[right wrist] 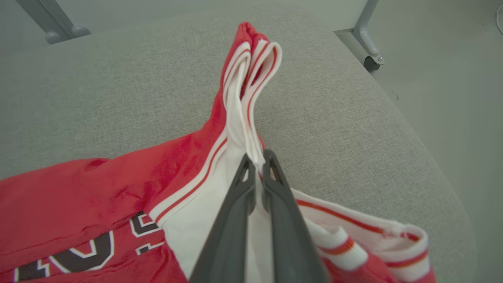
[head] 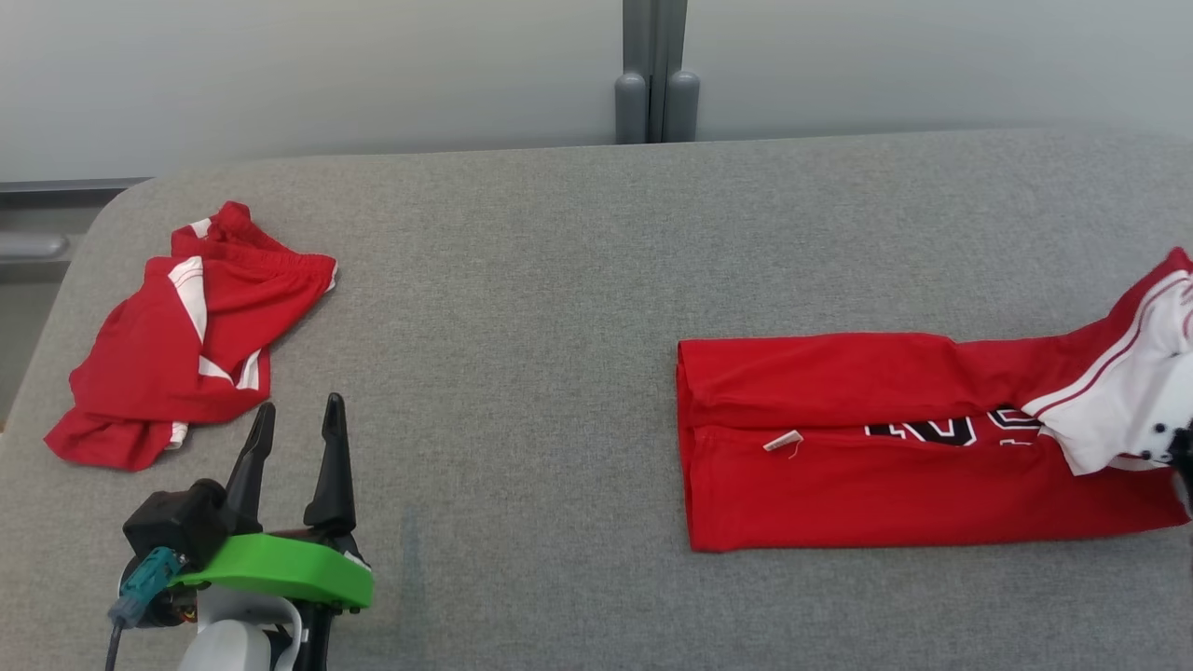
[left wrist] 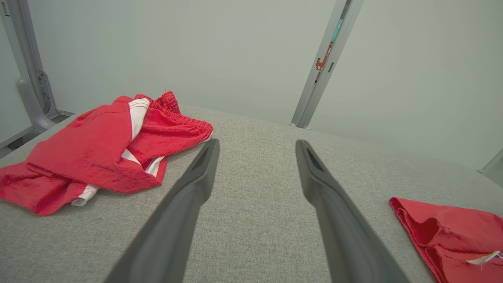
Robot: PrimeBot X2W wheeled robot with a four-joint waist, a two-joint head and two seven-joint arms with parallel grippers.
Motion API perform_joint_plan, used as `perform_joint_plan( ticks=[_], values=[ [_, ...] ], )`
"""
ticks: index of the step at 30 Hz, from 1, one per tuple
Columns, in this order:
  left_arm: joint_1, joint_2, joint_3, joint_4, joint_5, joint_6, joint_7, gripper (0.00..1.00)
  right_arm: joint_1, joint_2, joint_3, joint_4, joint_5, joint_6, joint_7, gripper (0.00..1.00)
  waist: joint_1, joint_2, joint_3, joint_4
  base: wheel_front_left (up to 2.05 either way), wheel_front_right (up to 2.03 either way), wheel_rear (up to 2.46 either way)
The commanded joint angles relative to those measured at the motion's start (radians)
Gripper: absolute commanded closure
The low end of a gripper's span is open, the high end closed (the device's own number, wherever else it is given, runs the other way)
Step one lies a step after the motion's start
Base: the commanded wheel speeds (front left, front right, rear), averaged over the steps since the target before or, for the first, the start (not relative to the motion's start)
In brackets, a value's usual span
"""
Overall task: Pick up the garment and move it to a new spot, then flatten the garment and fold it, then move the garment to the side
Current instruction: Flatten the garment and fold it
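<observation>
The garment (head: 839, 466) is a red jersey with black lettering and white, red-striped sleeves, folded into a long band on the right of the grey table (head: 559, 280). Its right end is lifted off the table. In the right wrist view my right gripper (right wrist: 256, 158) is shut on the white sleeve fabric (right wrist: 239, 102), which stands up in a pinched ridge beyond the fingertips. In the head view that gripper's white and dark body (head: 1182, 457) peeks in at the right edge, mostly out of frame. My left gripper (head: 298, 410) is open and holds nothing at the front left; its fingers (left wrist: 188, 196) hover over bare table.
A crumpled pair of red shorts with white panels (head: 186, 335) lies at the table's far left, just beyond the left gripper (left wrist: 257, 145). The table's rounded right corner (right wrist: 444, 188) drops off close to the right gripper. A grey post (head: 655, 75) stands behind the table.
</observation>
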Motion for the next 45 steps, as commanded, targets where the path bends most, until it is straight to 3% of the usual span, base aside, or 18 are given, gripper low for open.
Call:
perform_joint_plan(
  ticks=[1,10,15,24,37,38,39,40,45],
  values=[
    [0.007,0.001,0.002,0.001,0.001,-0.006,-0.003,0.0,0.02,0.024,0.024,-0.036,0.013,-0.001,0.018,1.0,0.0,-0.0001,-0.002,0.003,0.0,0.0,0.0],
    [-0.004,-0.003,0.007,0.003,-0.002,-0.005,-0.003,0.0,0.143,0.169,0.319,-0.327,0.126,-0.001,0.132,1.0,0.0,-0.0001,-0.006,0.027,0.0,0.0,0.0],
    [-0.008,-0.002,0.007,0.0,-0.004,-0.006,-0.003,0.0,0.182,0.22,0.459,-0.397,0.168,-0.001,0.147,1.0,0.0,-0.0001,0.0,0.033,0.0,0.0,0.0],
    [-0.015,0.001,-0.007,0.008,-0.006,-0.007,-0.003,0.0,0.134,0.254,0.53,-0.296,0.178,-0.001,0.091,1.0,0.0,-0.0001,0.002,0.044,0.0,0.0,0.0],
    [-0.025,-0.003,-0.025,0.021,-0.014,-0.007,-0.003,0.0,0.005,0.255,0.623,-0.061,0.298,-0.001,0.01,1.0,0.0,-0.0001,0.003,0.07,0.0,0.0,0.0],
    [-0.025,-0.004,-0.027,0.023,-0.015,-0.007,-0.003,0.0,0.0,0.255,0.627,-0.047,0.307,-0.001,0.006,0.88,0.0,-0.0001,0.002,0.073,0.0,0.0,0.0],
    [-0.023,-0.003,-0.028,0.024,-0.017,-0.007,-0.003,0.0,-0.005,0.255,0.636,-0.036,0.323,-0.001,-0.006,0.25,0.0,-0.0001,0.001,0.075,0.0,0.0,0.0],
    [-0.021,-0.002,-0.028,0.024,-0.019,-0.007,-0.003,0.0,-0.01,0.256,0.644,-0.033,0.342,-0.001,-0.019,0.0,0.0,-0.0001,-0.001,0.077,0.0,0.0,0.0],
    [0.0,0.008,-0.024,0.026,-0.025,-0.007,-0.003,0.0,-0.028,0.256,0.707,-0.077,0.527,-0.001,-0.105,0.0,0.0,-0.0001,-0.012,0.077,0.0,0.0,0.0]
  ],
)
